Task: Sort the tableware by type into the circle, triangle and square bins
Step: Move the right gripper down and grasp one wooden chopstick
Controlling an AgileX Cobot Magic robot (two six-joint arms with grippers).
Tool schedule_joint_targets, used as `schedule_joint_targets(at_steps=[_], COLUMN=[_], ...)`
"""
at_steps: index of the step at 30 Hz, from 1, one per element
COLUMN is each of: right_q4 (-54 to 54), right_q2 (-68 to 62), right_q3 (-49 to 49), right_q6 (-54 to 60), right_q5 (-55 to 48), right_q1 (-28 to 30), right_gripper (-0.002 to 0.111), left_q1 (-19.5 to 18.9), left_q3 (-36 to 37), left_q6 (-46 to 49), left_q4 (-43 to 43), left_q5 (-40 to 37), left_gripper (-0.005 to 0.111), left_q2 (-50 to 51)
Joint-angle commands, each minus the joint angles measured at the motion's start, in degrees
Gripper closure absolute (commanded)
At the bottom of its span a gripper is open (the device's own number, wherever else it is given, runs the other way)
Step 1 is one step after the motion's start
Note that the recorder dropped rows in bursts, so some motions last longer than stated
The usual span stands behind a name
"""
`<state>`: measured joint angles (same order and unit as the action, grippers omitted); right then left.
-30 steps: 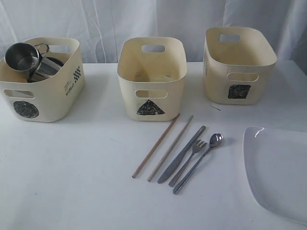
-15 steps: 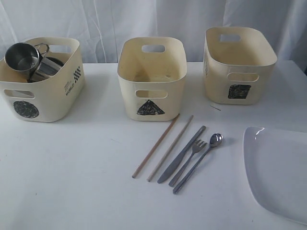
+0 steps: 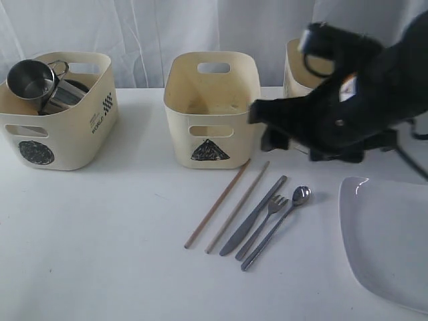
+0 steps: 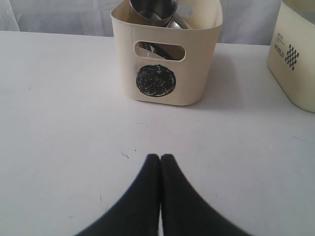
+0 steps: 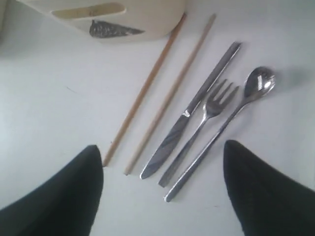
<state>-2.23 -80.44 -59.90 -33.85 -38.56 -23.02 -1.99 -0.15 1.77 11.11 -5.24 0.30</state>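
Two wooden chopsticks [image 3: 217,202] [image 5: 142,93], a steel knife [image 3: 253,215] [image 5: 189,110], a fork [image 3: 262,225] [image 5: 204,118] and a spoon [image 3: 277,226] [image 5: 231,115] lie side by side on the white table, in front of the triangle bin [image 3: 211,110]. My right gripper [image 5: 161,145] hangs open above their near ends, touching nothing. The circle bin [image 3: 60,134] [image 4: 197,73] holds a steel mug [image 3: 30,77] [image 4: 152,7] and another steel vessel [image 3: 67,93]. My left gripper [image 4: 160,156] is shut and empty, high over the table in front of the circle bin. The white square plate [image 3: 388,234] lies at the front right.
My right arm [image 3: 348,100] shows as a dark blur in front of the square bin [image 3: 291,70], hiding most of it. A second cream bin [image 4: 295,54] stands beside the circle bin in the left wrist view. White curtains hang behind the table.
My right arm has swung into the exterior view from the right and now covers the square bin. The tableware and bins have not moved.
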Motion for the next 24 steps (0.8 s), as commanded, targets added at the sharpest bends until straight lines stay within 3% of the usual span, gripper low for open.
schedule_joint_targets(at_steps=[1,7,15,24], right_q4=[-8.3,-17.7,-21.2,-25.9], right_q2=[-11.7,-24.1,-32.7,-36.9], right_q3=[-5.3,-13.8,-20.1,-20.8], right_q6=[-18.4,-34.3,-40.8,-45.9], right_q5=[-0.4,-3.2,-4.5,-3.1], right_q1=[-7.4,-12.4,-12.5,-12.5], right_gripper=[0.043,0.043,0.046,0.046], left_q1=[0.4,0.4,0.4,0.4], left_q3=[0.1,0.1,0.1,0.1], left_q6=[-0.2,-0.2,-0.2,-0.2], left_q4=[0.7,0.6,0.6,0.6], left_q5=[0.1,0.1,0.1,0.1], left_gripper=[0.107,0.107,0.107,0.107], left_q2=[-0.3,-0.3,-0.3,-0.3])
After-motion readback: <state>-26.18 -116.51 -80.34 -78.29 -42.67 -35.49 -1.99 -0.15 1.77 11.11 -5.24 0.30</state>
